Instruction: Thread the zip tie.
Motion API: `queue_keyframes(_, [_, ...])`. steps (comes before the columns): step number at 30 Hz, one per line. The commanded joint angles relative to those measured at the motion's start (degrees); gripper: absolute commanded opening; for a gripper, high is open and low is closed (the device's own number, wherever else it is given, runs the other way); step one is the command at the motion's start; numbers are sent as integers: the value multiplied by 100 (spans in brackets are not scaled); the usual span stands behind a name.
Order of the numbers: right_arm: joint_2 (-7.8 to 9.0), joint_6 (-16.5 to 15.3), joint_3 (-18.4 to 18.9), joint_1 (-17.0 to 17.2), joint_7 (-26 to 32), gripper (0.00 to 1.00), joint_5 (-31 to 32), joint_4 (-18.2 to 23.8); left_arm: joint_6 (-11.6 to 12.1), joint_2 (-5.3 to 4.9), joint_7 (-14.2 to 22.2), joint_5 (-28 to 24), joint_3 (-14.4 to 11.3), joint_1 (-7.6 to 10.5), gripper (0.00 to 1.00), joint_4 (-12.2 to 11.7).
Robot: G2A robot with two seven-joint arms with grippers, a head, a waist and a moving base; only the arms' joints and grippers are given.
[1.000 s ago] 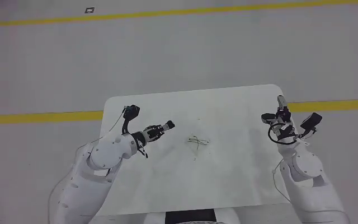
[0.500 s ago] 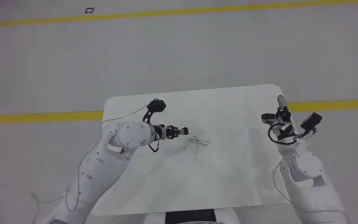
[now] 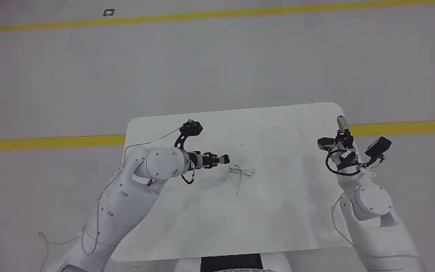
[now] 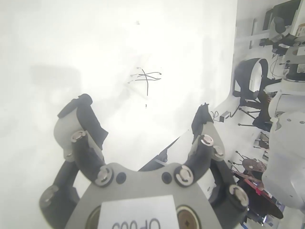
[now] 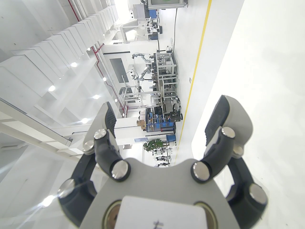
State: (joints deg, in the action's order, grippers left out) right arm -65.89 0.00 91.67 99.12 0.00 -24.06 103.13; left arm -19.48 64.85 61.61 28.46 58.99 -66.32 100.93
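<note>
A small tangle of thin dark zip ties [image 3: 241,172] [image 4: 146,77] lies crossed near the middle of the white table [image 3: 285,217]. My left gripper [image 3: 221,160] [image 4: 143,106] hangs open just to the left of the ties, pointing at them, nothing between its fingers. My right gripper [image 3: 341,126] [image 5: 164,117] is open and empty at the table's right edge, raised and pointing away from the table toward the far room.
The table's rounded right edge [image 4: 234,55] lies beyond the ties, with office chairs and equipment [image 4: 252,91] on the floor past it. A yellow floor line [image 3: 61,143] runs behind the table.
The left arm swung in from the table's left side toward the ties a second ago; over the last half second it barely shifted. The right arm has stayed where it was.
</note>
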Motion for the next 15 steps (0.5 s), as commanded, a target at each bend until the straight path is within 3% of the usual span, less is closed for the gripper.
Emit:
queue_keyframes(1, [0, 0, 0, 0, 0, 100, 0, 0, 0, 0, 0, 1, -1, 1, 100, -1])
queue_keyframes(15, [0, 0, 0, 0, 0, 100, 0, 0, 57, 8, 28, 10, -66, 23, 100, 56])
